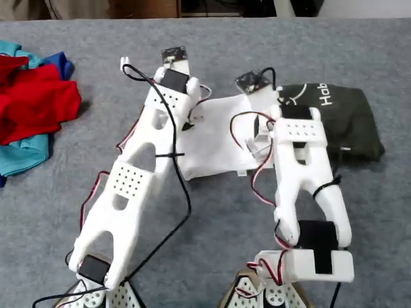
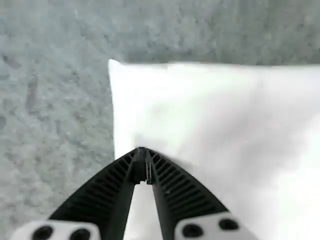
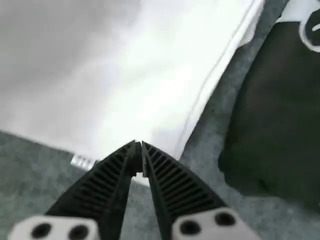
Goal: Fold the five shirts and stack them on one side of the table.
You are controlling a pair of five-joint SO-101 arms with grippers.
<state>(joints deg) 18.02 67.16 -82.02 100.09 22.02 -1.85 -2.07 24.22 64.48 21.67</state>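
High view shows the grey tabletop (image 1: 225, 38): red shirt (image 1: 38, 99) heaped far left, white shirt (image 1: 218, 138) centre, dark shirt (image 1: 347, 119) with white print just right. Wrist views show left fingers (image 2: 136, 167) and right fingers (image 3: 134, 155) closed over the white shirt's edges, a hem label (image 3: 82, 161) by the right's.

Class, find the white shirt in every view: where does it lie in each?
High view: white shirt between the two arms.
Left wrist view: white shirt under the left gripper.
Right wrist view: white shirt beyond right gripper, beside dark shirt.
Shared landmark: grey table.
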